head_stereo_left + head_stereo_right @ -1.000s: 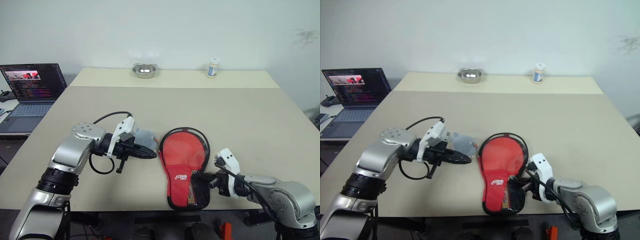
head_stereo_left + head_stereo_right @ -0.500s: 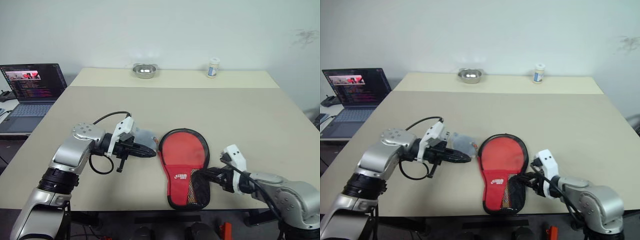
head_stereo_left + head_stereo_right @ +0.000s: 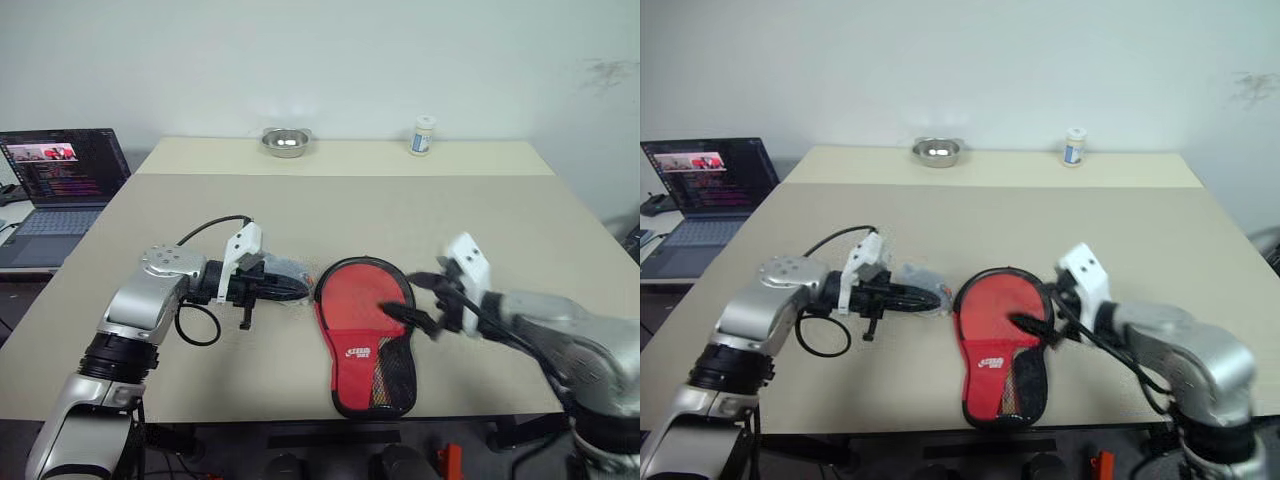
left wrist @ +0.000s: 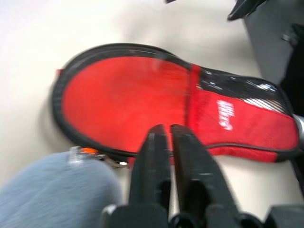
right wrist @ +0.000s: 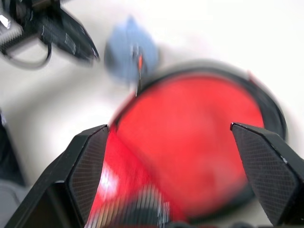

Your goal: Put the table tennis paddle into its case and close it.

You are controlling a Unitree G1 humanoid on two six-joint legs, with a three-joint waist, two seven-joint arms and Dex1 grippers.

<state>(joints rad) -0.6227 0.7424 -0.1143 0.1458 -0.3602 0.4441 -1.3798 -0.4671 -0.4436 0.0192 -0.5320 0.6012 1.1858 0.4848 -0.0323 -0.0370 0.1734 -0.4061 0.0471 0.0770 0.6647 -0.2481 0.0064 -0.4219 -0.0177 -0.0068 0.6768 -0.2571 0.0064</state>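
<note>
Now we see the case point(image 3: 365, 330) lying flat on the near part of the table point(image 3: 350, 215), red side up, its round end pointing away from us and its narrow end, with the white logo and the black mesh pocket, toward the near edge. The black zip edging runs around the round end, and from these views we cannot tell whether it is closed all the way. We cannot make out the table tennis paddle itself; the case's red face covers whatever is inside. Our left gripper point(image 3: 300, 289) lies low over the table just beside the case's round end on its left, pointing toward it; from its wrist camera its two black fingers point(image 4: 152, 156) stand close together with only a thin gap and nothing between them. Right by those fingers sits a small grey-blue soft thing point(image 3: 288, 270) with a bit of orange on it, near the case's edge. Our right gripper point(image 3: 412, 303) is above the case's right side, its fingers spread wide and empty; its wrist camera looks down on the red face between the two open fingers point(image 5: 88, 166). Farther off, a small metal bowl point(image 3: 284, 141) and a white bottle point(image 3: 422, 135) stand at the far edge of the table, well apart from each other, and an open laptop point(image 3: 55, 180) sits on a lower surface to the left.
</note>
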